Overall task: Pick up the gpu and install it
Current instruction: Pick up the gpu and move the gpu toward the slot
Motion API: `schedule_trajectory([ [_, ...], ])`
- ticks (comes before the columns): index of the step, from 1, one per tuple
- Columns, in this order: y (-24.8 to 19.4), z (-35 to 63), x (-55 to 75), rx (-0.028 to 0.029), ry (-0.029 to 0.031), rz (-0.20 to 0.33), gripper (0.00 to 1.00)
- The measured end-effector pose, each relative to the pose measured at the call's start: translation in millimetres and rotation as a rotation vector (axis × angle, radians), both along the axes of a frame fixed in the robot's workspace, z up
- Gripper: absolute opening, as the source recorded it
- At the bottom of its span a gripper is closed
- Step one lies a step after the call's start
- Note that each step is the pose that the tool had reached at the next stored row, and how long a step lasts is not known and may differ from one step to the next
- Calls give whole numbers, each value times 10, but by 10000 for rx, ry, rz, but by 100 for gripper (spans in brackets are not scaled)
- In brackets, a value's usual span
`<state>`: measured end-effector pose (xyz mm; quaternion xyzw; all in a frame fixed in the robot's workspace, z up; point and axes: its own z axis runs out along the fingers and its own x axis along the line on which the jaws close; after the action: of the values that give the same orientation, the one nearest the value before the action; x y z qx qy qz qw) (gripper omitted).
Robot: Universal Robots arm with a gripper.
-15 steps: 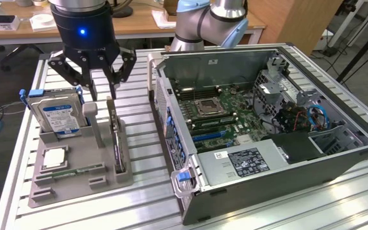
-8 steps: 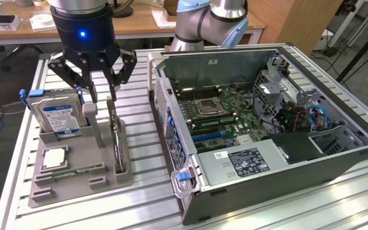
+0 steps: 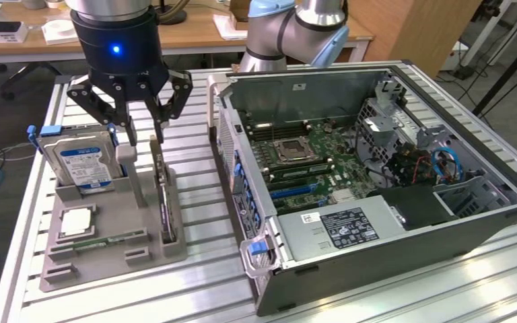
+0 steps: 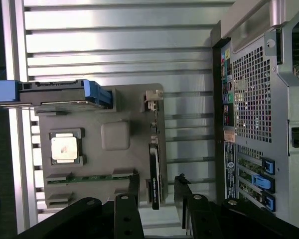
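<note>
The gpu is a thin dark card standing on edge in a slot along the grey fixture's side nearest the computer case. In the wrist view the gpu appears as a narrow dark strip with its pale bracket end farthest from the gripper. My gripper hangs just above the card's far end in the exterior view. It is open, and its black fingers stand on either side of the card with a gap on both sides. My gripper holds nothing.
On the fixture stand a silver hard drive with a blue label, a CPU, a green memory stick and a grey post. The open computer case lies at the exterior view's right on the slatted aluminium table.
</note>
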<state>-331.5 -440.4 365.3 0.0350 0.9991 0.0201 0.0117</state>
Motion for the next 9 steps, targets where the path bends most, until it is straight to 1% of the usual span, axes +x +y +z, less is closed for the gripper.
schedule_trajectory([
  [9, 0, -9, 0, -1, 1, 1, 42],
])
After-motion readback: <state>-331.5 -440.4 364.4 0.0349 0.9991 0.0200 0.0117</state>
